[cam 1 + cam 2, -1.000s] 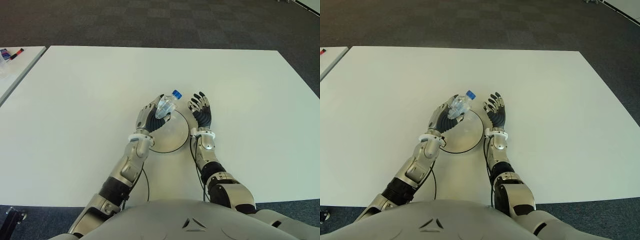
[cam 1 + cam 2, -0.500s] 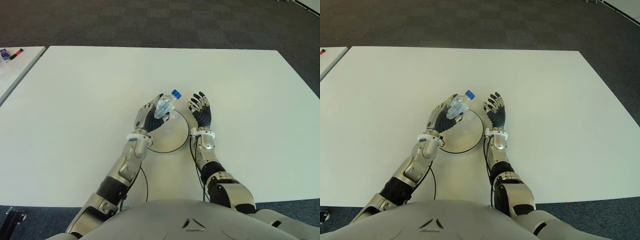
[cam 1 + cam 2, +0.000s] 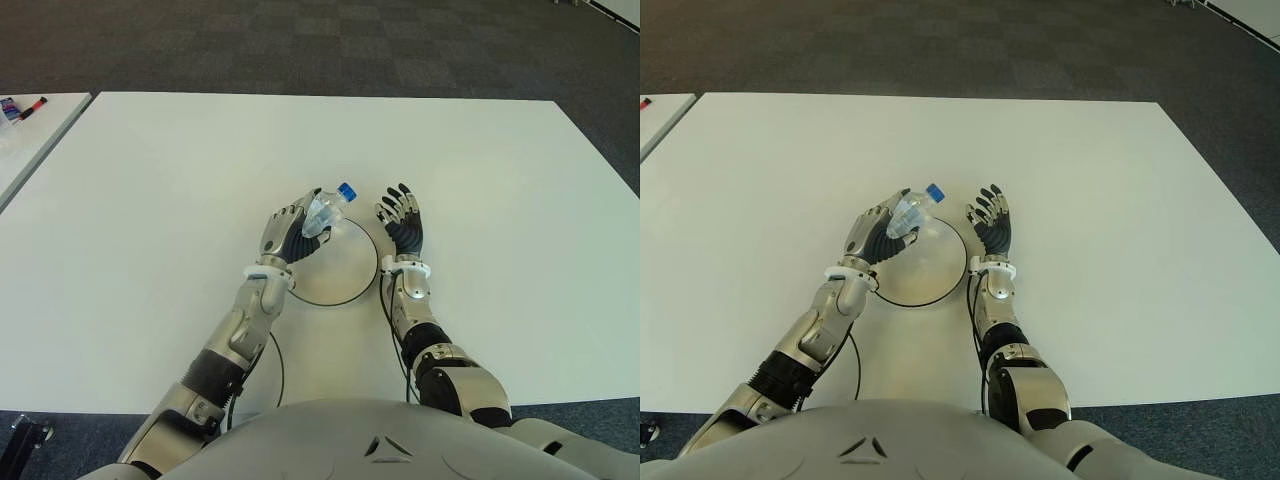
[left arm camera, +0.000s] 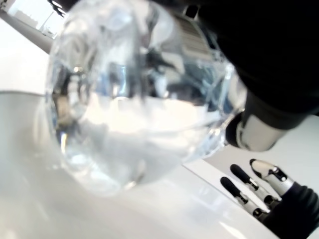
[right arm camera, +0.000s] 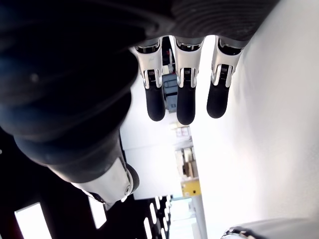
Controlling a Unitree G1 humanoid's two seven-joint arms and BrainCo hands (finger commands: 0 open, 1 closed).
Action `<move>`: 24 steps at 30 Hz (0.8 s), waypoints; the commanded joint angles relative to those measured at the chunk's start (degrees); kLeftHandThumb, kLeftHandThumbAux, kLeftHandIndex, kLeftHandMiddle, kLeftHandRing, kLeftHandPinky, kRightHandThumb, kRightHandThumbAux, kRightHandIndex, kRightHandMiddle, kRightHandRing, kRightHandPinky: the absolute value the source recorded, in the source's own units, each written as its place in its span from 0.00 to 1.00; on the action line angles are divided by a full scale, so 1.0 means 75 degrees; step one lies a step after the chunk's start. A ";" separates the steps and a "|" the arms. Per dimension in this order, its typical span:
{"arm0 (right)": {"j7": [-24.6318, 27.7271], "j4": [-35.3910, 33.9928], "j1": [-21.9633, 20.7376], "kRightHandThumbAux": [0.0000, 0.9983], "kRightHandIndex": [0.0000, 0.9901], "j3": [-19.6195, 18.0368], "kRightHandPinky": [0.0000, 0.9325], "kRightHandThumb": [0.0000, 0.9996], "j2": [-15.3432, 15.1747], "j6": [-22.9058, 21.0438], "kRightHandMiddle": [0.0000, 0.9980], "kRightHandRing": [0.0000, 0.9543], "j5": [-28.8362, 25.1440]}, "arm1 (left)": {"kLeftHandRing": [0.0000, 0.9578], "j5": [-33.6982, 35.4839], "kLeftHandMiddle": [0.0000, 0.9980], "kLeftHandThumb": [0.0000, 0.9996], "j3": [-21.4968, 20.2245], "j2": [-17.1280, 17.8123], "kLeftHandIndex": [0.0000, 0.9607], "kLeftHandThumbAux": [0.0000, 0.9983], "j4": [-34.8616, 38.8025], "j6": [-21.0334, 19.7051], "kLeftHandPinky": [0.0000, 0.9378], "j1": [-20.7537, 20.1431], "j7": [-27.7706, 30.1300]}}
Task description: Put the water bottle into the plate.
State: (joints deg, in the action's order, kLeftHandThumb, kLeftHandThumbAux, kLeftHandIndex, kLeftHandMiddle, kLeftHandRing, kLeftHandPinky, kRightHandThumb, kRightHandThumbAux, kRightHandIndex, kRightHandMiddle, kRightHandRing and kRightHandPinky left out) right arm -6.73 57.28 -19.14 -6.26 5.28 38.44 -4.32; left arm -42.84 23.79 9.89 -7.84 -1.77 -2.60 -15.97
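Left hand around water bottle

The left hand covers the lower body of the water bottle; its clear upper body, neck and blue cap show in the eye views. Whether the bottle's base touches the plate cannot be told. The plate's rim at nine o'clock is hidden behind that hand and wrist. In the left wrist view the bottle fills the picture, blurred. At the left edge, small items on a side table are too small to tell.
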 commanded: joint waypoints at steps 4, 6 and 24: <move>-0.0030 0.0325 0.0466 0.85 0.11 -0.0025 0.26 0.07 0.0421 -0.0330 0.21 0.22 -0.0034 | 0.00 -0.0272 0.01 0.00 0.0047 0.0177 0.00 0.90 0.0340 -0.0190 0.00 -0.0086 0.0291; -0.0031 0.0327 0.0465 0.85 0.11 -0.0032 0.26 0.07 0.0428 -0.0325 0.21 0.22 -0.0043 | 0.00 -0.0294 0.00 0.00 0.0046 0.0202 0.00 0.89 0.0422 -0.0259 0.00 -0.0065 0.0381; -0.0060 0.0344 0.0456 0.84 0.11 -0.0024 0.26 0.06 0.0424 -0.0317 0.21 0.22 -0.0015 | 0.00 -0.0452 0.00 0.00 0.0048 0.0333 0.00 0.85 0.0694 -0.0518 0.00 -0.0006 0.0765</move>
State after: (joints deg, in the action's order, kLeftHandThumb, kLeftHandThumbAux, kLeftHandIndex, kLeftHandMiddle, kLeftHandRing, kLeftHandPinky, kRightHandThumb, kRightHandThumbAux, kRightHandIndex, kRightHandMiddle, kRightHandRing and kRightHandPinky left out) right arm -6.81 57.36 -19.19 -6.29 5.30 38.43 -4.29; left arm -45.73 23.91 11.91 -3.93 -5.47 -2.60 -11.03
